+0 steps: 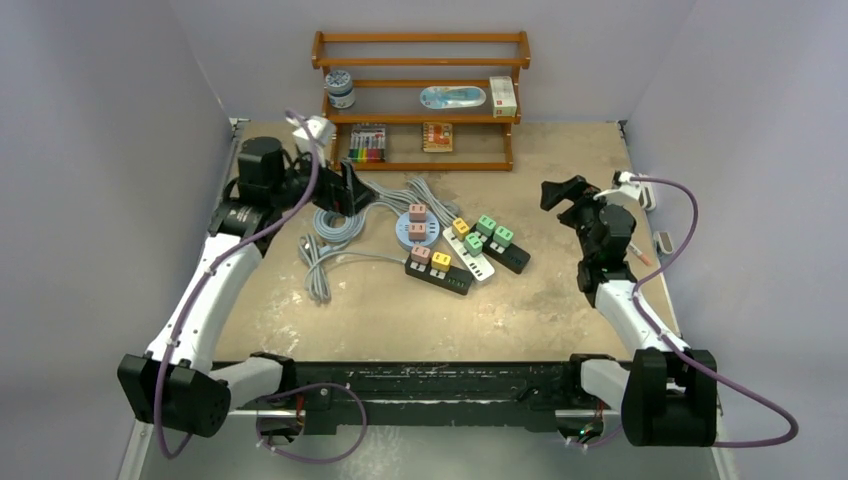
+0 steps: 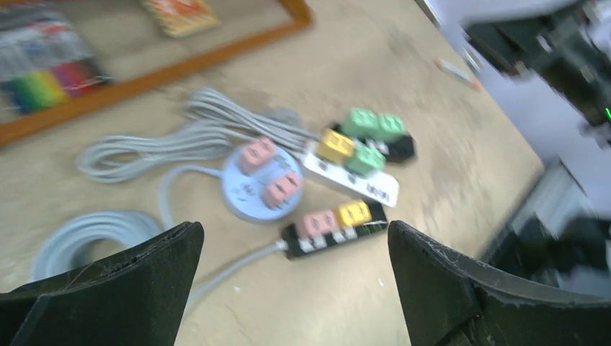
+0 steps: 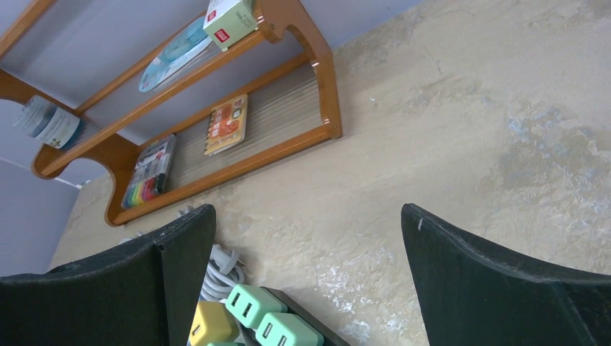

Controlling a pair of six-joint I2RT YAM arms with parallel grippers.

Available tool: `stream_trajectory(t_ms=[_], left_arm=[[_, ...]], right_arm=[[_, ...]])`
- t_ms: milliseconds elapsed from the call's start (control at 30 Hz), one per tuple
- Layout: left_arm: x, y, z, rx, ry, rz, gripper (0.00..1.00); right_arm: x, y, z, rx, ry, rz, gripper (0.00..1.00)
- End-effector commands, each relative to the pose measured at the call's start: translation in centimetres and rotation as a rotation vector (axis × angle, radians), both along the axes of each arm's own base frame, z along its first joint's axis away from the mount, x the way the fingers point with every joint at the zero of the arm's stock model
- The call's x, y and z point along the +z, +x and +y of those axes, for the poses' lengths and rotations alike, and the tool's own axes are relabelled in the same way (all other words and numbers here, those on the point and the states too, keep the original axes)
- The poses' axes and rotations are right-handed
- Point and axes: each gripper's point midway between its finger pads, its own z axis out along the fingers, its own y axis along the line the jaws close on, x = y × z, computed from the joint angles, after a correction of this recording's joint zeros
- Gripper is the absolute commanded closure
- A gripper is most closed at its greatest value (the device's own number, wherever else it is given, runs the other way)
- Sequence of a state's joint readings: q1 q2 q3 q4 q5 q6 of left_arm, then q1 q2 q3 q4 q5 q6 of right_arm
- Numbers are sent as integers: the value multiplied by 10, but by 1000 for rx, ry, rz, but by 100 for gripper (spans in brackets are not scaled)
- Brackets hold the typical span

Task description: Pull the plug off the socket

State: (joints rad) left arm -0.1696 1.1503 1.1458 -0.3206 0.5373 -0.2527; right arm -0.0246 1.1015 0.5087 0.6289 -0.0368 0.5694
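Several power strips lie mid-table with coloured plugs in them. A round pale-blue socket (image 1: 417,236) (image 2: 245,193) carries two pink plugs (image 1: 418,212) (image 2: 258,153). The nearest black strip (image 1: 452,280) (image 2: 328,239) carries a pink plug (image 2: 317,222) and a yellow plug (image 2: 354,213). A white strip (image 1: 480,268) (image 2: 367,186) and a second black strip (image 1: 515,259) hold yellow and green plugs (image 1: 495,229) (image 3: 248,306). My left gripper (image 1: 350,190) (image 2: 295,288) hovers open to the left of them, holding nothing. My right gripper (image 1: 558,192) (image 3: 306,281) is open and empty to their right.
Grey cables (image 1: 335,235) (image 2: 122,148) lie coiled left of the strips, under the left gripper. A wooden shelf (image 1: 420,120) (image 3: 288,140) stands at the back with markers, a card, a box and a jar. A pen (image 2: 454,72) lies near the table's right edge.
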Motion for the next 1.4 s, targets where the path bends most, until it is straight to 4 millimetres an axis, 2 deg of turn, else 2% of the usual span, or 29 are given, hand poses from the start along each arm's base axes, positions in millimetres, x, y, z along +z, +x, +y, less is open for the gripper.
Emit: stream_trajectory(t_ms=[0,100,167,200,267,333,367,400,467,533,600,667,733,800,867,933,1000,1033,1067,1133,1167,1233,1300,1367], left_arm=[[9,-72,-51,-433,51,-37,0],[20,-81,-54,-450,9,-78,0],[31,-77,-57,-431,-42,-120,0],[33,-69,-55,-377,-56,-117,0],[37,-32,-36,-122,-67,-111,0],[45,12,3,225,-74,-119,0],[47,30,30,429,-97,-94,0],[49,41,57,614,-102,-78,0],[48,44,108,924,-88,-73,0],[41,39,147,1137,4,-96,0],[29,35,174,1256,204,-95,0],[19,38,186,1268,456,-38,0],[4,48,178,1140,648,42,0],[-22,61,141,849,714,140,0],[-45,60,97,605,709,192,0],[-66,48,51,354,646,252,0],[-75,21,2,87,616,274,0],[-70,3,-25,-75,559,248,0],[-57,-7,-42,-164,488,200,0],[-13,-21,-63,-239,325,35,0],[7,-20,-64,-202,262,-57,0],[35,-11,-52,-67,196,-174,0],[45,-2,-40,34,179,-208,0],[45,12,-32,124,185,-186,0]], right_arm=[[26,3,-3,-37,-34,-57,1],[23,3,-2,-41,-46,-49,1],[22,2,0,-41,-54,-47,1],[22,2,1,-41,-59,-43,1],[21,2,2,-47,-76,-30,1],[20,3,2,-55,-94,-18,1],[19,3,2,-59,-99,-14,1],[18,3,2,-62,-101,-9,1],[15,2,3,-65,-102,-3,1],[14,2,4,-62,-99,0,1],[14,2,6,-58,-96,1,1],[15,2,8,-51,-100,2,1],[14,2,9,-52,-111,7,1],[11,4,13,-50,-121,15,1],[8,8,20,-41,-136,34,1],[8,13,28,-21,-163,53,1],[12,16,37,3,-189,53,1],[12,18,41,12,-201,56,1],[12,19,46,27,-217,58,1],[10,21,59,69,-254,65,1],[9,23,67,97,-278,67,1],[4,26,93,180,-340,83,2],[-3,28,117,260,-396,117,4],[-10,30,140,333,-441,148,6]])
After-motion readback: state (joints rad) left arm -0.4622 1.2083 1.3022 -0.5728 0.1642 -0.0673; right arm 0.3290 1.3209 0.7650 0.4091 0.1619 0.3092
